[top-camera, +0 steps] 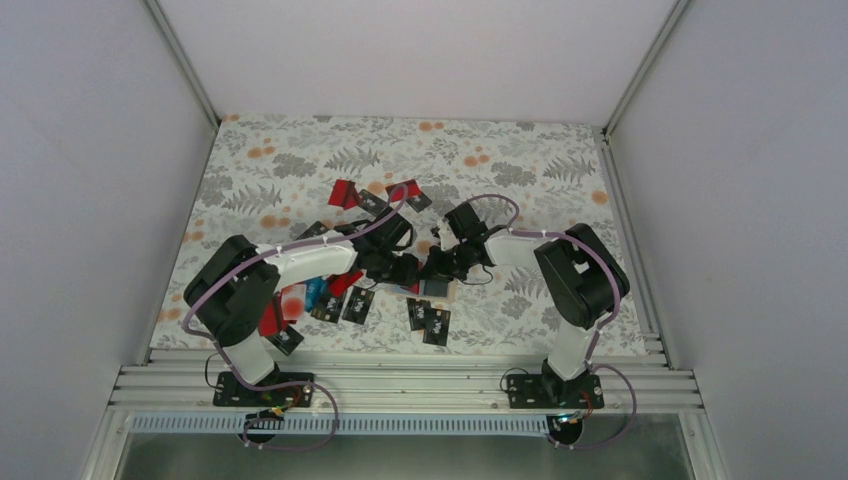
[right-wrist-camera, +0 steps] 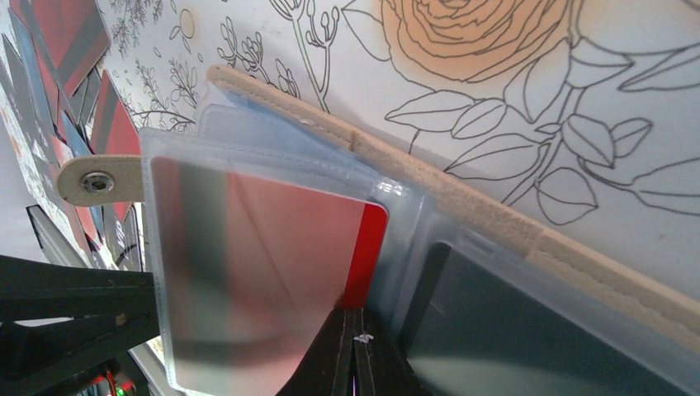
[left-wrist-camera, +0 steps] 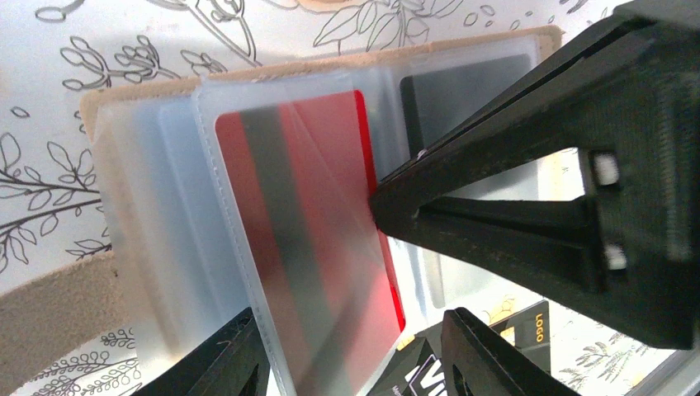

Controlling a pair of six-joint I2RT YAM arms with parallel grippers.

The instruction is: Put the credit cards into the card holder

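The card holder (top-camera: 437, 287) lies open on the flowered cloth between both arms, its tan rim (left-wrist-camera: 289, 66) (right-wrist-camera: 462, 198) framing clear sleeves. A red credit card (left-wrist-camera: 322, 231) (right-wrist-camera: 376, 247) sits almost fully inside one sleeve, with a thin strip still showing. My right gripper (right-wrist-camera: 357, 318) (left-wrist-camera: 380, 198) is shut, and its tips press against that card's exposed edge. My left gripper (left-wrist-camera: 351, 326) is open, its jaws standing on either side of the same sleeve. A dark card (right-wrist-camera: 528, 330) fills the neighbouring sleeve. Loose red (top-camera: 343, 192) and black (top-camera: 358, 305) credit cards lie scattered around.
More black cards (top-camera: 428, 320) lie just in front of the holder, and one marked LOGO (left-wrist-camera: 536, 318) shows under my left gripper. The holder's snap tab (right-wrist-camera: 97, 181) sticks out sideways. White walls enclose the cloth, and a metal rail (top-camera: 400, 380) runs along the near edge.
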